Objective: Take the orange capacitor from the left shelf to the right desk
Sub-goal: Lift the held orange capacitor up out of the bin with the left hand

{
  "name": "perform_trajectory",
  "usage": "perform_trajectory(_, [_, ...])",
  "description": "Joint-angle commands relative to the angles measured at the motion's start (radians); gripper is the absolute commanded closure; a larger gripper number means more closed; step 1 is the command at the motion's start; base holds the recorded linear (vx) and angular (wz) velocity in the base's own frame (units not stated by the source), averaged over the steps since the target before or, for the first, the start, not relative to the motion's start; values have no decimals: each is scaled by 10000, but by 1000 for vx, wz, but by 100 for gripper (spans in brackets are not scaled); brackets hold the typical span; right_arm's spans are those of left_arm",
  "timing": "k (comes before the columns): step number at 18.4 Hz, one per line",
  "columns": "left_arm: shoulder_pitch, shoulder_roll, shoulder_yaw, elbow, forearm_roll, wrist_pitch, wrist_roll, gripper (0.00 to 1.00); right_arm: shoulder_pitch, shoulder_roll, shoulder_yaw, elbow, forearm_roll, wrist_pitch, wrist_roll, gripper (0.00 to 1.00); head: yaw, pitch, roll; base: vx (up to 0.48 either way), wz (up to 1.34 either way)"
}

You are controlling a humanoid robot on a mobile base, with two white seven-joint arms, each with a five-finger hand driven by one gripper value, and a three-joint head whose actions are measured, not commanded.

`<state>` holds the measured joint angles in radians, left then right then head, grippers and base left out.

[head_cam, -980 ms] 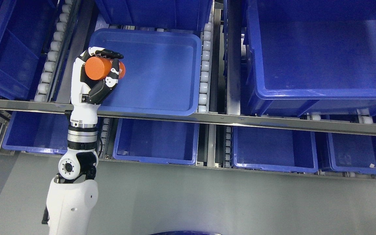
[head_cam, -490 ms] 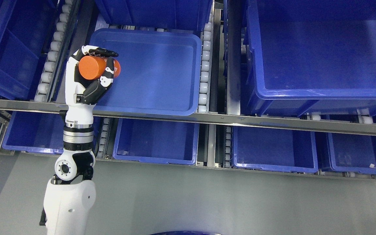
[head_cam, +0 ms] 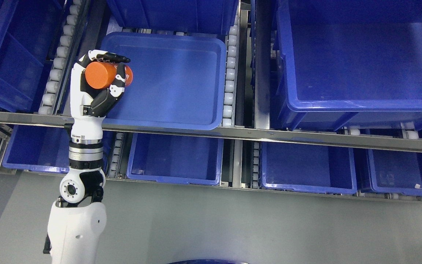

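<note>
My left hand (head_cam: pixel 103 79) is shut on an orange capacitor (head_cam: pixel 104 74), a short orange cylinder lying sideways in the fingers. The hand is raised over the left rim of a shallow blue bin (head_cam: pixel 170 79) on the upper shelf level. The white left arm (head_cam: pixel 81 176) comes up from the lower left. The right arm is out of view. No desk shows in the head view.
A grey metal shelf rail (head_cam: pixel 233 134) crosses the picture below the bin. White roller tracks (head_cam: pixel 55 62) run left and right of the bin. A deep blue bin (head_cam: pixel 357 62) stands at the right. Several lower blue bins (head_cam: pixel 176 157) sit under the rail. Grey floor (head_cam: pixel 233 227) lies below.
My left hand has moved a little to the left and slightly up with the orange capacitor in it. The grasp has not changed.
</note>
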<state>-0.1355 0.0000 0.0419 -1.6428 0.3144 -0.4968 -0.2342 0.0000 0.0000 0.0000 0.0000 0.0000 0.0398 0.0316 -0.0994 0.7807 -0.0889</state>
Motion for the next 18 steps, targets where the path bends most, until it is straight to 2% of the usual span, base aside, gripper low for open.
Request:
perform_trajectory(1, [-10, 175, 41, -63, 0, -2, -5, 98, -16, -175, -107, -337, 46, 1, 6, 0, 0, 0, 0, 0, 0])
perform_trajectory(11, [-10, 175, 102, -78, 0, -2, -5, 98, -16, -175, -107, -337, 31, 1, 6, 0, 0, 0, 0, -34, -11])
perform_trajectory(18, [-10, 175, 256, -78, 0, -2, -20, 98, -16, -175, -107, -337, 46, 1, 6, 0, 0, 0, 0, -187, 17])
